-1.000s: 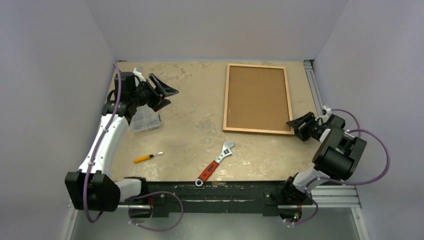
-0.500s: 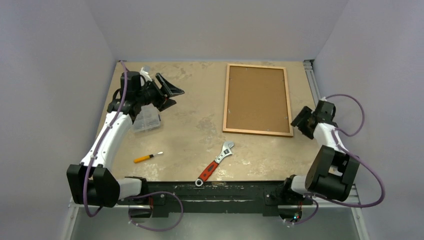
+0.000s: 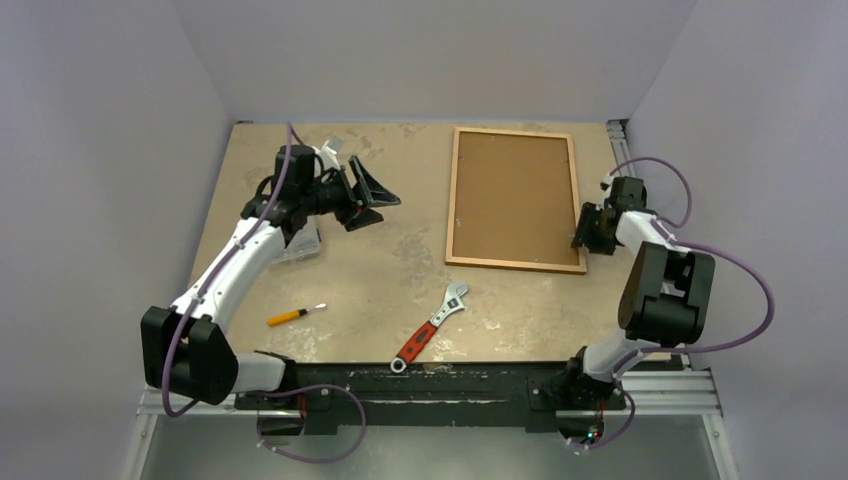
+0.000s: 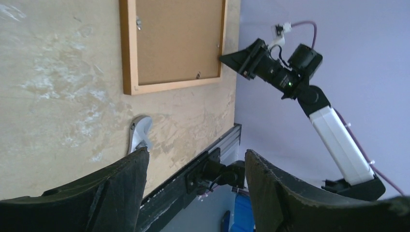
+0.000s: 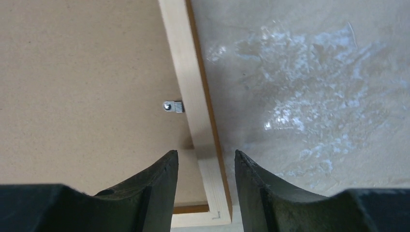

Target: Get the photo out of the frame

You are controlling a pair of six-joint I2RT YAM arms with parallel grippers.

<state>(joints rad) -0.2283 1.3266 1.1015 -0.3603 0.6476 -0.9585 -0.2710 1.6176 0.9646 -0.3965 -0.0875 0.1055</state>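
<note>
Right wrist | R jaws apart astride frame (image 5: 192,72) rail, contact unclear | L jaws apart

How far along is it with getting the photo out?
Nothing looks done yet: the frame lies face down with the backing board in place, so the photo is hidden. Under way: the right hand, open, hovers over the frame's right edge by a clip. The left hand is open and empty. Left: clips, board, photo.

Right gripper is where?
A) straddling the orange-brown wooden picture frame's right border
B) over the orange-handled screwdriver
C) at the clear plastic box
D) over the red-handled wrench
A: in its wrist view the right gripper has open fingers either side of the border of the orange-brown wooden picture frame.
</note>
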